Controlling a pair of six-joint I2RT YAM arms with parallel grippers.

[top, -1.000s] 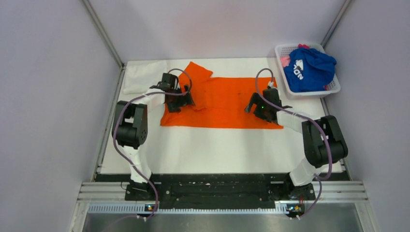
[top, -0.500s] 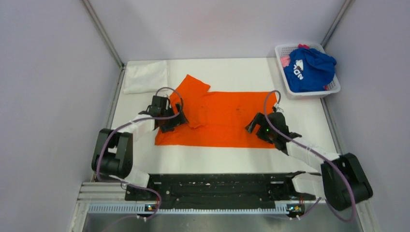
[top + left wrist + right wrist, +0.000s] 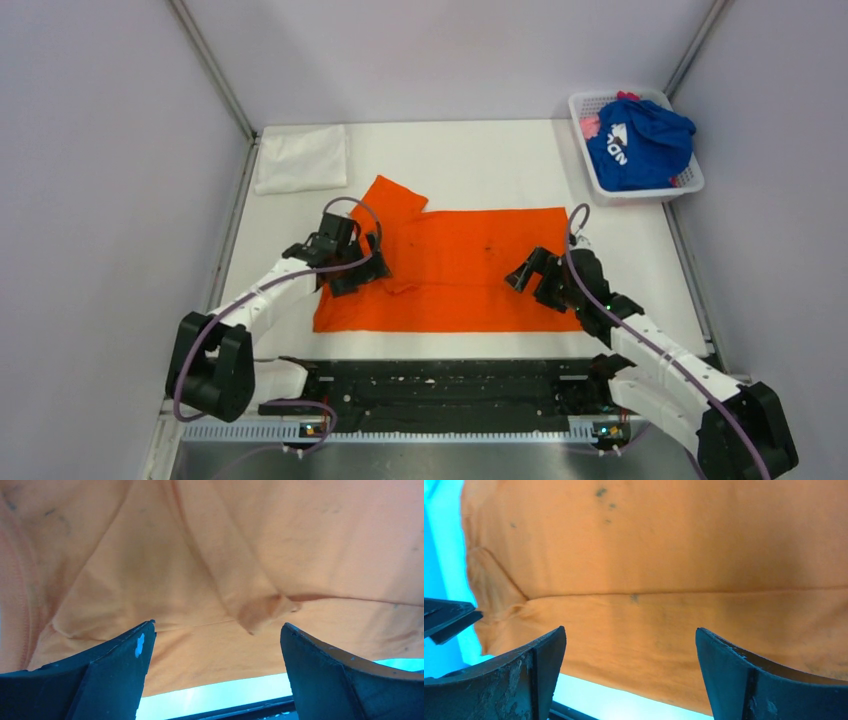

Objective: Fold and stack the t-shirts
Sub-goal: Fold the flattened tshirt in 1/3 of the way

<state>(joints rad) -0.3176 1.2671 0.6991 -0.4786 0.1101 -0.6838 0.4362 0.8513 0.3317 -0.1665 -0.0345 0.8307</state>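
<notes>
At the upper right of the top view, a white slatted basket (image 3: 690, 182) sat on the white tabletop (image 3: 480, 165). A crumpled blue t-shirt (image 3: 640, 145) with white lettering filled it and bulged over its rim. A scrap of the pink t-shirt (image 3: 590, 127) showed at the basket's left side, beside the blue one. The orange t-shirt (image 3: 450, 270) lay spread across the middle of the frame, well apart from the basket, with one sleeve angled up toward the upper left. A folded white cloth (image 3: 300, 158) lay alone in the upper left corner of the tabletop. The left fingers (image 3: 352, 280) were over the shirt's left part, and the right fingers (image 3: 520, 275) were over its right part.

From the left wrist, the two dark fingers (image 3: 115, 675) rose from the lower corners, spread wide with nothing between them. Orange fabric (image 3: 210, 555) filled nearly the whole frame beyond them, with a puckered fold running down to the centre. A pale strip of tabletop (image 3: 215, 697) showed along the bottom.

From the right wrist, the fingers (image 3: 764, 680) likewise stood wide apart and held nothing. The orange shirt (image 3: 674, 555) lay flat past them, marked by a few dark specks and a straight horizontal crease. Its edge ran along the left, where bare tabletop (image 3: 444, 555) showed.
</notes>
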